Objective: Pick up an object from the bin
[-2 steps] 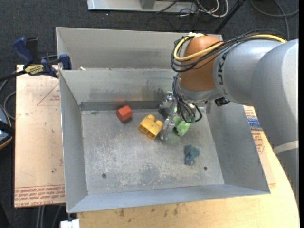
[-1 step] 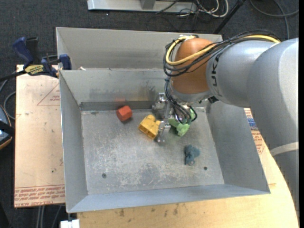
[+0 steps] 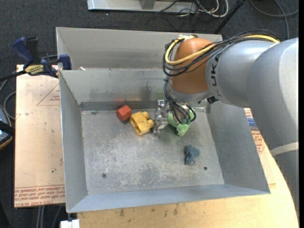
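Dark carpet [image 3: 33,8], cables [image 3: 209,1] (tangled), metal stand base [image 3: 137,3]

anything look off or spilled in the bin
Nothing stands out. A red block, a yellow piece, a green piece and a blue-grey piece lie loose on the bin floor, all inside its walls. The gripper is low between the yellow and green pieces.

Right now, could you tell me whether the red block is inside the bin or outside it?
Inside. The red block lies on the floor of the bin near its back wall, just left of the yellow piece.
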`<state>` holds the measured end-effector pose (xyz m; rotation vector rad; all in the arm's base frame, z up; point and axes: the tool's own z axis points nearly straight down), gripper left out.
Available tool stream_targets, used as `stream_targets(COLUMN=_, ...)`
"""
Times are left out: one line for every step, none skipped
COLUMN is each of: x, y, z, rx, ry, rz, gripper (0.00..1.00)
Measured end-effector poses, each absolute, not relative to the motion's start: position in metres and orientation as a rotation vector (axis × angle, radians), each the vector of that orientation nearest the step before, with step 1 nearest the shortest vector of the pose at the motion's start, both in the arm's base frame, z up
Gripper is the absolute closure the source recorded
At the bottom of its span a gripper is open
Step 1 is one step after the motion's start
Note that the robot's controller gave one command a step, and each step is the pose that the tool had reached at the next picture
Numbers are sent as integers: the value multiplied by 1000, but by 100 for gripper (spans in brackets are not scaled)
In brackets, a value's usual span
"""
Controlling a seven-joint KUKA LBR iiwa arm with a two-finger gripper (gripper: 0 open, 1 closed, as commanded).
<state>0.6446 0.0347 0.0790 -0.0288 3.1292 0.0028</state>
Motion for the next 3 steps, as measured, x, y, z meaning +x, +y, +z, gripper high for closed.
stream_targets(x=648, y=35, z=141, rx=-223, ry=3123, rz=1, gripper=100)
stream_targets(x=646, y=35, z=137, rx=-223, ry=3130, rz=2, gripper=0)
stream_targets(x=651, y=85, z=76, rx=-626, ry=3072, rz=-3, gripper=0)
